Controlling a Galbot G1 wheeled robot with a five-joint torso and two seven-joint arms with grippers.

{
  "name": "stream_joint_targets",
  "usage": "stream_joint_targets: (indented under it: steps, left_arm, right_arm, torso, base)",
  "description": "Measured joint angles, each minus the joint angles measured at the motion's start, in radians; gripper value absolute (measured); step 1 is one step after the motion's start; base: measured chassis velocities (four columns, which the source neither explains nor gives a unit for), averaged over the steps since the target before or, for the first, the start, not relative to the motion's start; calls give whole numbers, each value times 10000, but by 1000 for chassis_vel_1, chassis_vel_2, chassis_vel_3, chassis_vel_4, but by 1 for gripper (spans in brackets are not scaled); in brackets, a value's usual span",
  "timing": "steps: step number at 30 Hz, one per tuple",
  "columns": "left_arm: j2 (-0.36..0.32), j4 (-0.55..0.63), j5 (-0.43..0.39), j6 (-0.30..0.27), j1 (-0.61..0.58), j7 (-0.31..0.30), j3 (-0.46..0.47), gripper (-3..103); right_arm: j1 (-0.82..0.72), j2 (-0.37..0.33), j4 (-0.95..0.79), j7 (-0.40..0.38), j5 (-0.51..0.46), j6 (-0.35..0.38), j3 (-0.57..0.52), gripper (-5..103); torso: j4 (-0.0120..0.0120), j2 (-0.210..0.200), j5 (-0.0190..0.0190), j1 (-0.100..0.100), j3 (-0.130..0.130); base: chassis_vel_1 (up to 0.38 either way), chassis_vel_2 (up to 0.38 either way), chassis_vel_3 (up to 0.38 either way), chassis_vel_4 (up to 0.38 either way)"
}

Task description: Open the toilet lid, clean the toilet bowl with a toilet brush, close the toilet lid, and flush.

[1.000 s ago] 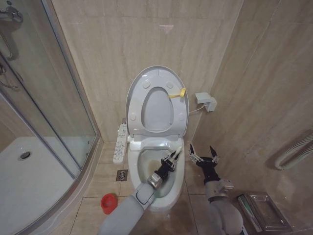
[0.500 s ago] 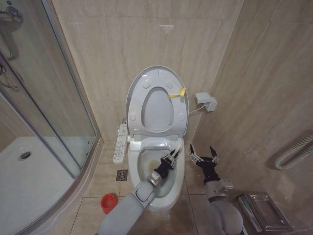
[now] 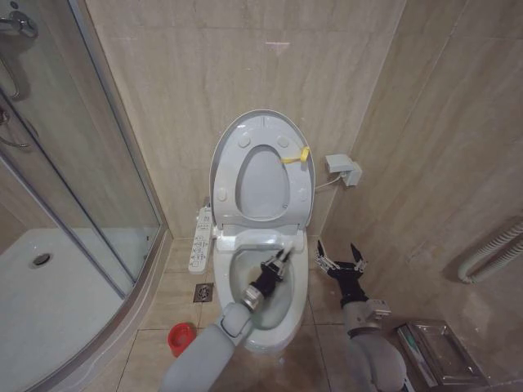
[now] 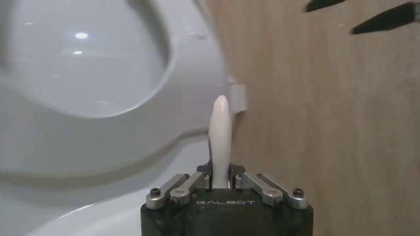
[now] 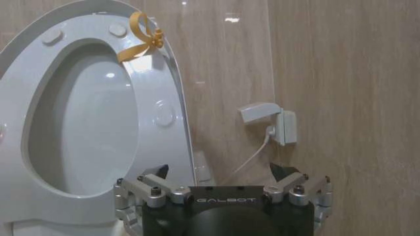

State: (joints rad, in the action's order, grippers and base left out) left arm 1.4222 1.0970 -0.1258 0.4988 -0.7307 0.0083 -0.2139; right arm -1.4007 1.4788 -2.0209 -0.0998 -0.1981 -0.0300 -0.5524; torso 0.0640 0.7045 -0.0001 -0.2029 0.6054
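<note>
toilet brush (image 4: 220, 140) bristle head hidden, bowl stain unclear

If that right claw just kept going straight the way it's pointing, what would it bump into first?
Most likely the tiled wall behind the toilet, near the small white wall box. The right gripper, fingers open, hangs beside the toilet bowl and points toward that wall. The raised toilet lid looks just off its line, though depth is uncertain.

My head camera looks forward and down from above the toilet bowl (image 3: 265, 286), taking in the raised toilet lid (image 3: 263, 167), the tiled corner and the shower glass (image 3: 82, 163). My left wrist camera sits close behind the left gripper (image 4: 221, 183), facing the lid's lower edge. My right wrist camera, behind the right gripper (image 5: 220, 173), faces the same lid (image 5: 85, 113) and the wall socket (image 5: 272, 120), which the head view shares.
</note>
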Motion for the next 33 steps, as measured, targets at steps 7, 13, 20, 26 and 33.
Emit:
stream_joint_targets:
  steps: [7, 13, 20, 26, 33]
  left_arm:
    - [-343, -286, 5, 147, -316, 2, 524, 16]
    - [-274, -693, 177, 352, -421, 20, 641, 16]
    - [-31, -292, 140, 192, -137, -31, 434, 16]
    - [224, 344, -17, -119, 30, -92, -53, 16]
    - [409, 152, -71, -149, 201, -29, -384, 16]
  right_arm:
    - [0, 0, 0, 0, 0, 0, 0, 100]
    - [0, -1, 0, 0, 0, -1, -1, 100]
    - [0, 0, 0, -1, 0, 0, -1, 100]
    - [0, -1, 0, 0, 0, 0, 0, 100]
    - [0, 0, 0, 0, 0, 0, -1, 100]
  torso:
    - [0, 0, -1, 0, 0]
    - [-1, 2, 4, 2, -3]
    - [1, 0, 2, 0, 1]
    - [2, 0, 3, 0, 1]
    - [1, 0, 2, 0, 0]
  base:
    - [0, 0, 0, 0]
    - [0, 0, 0, 0]
    - [0, 0, 0, 0]
    - [0, 0, 0, 0]
    - [0, 0, 0, 0]
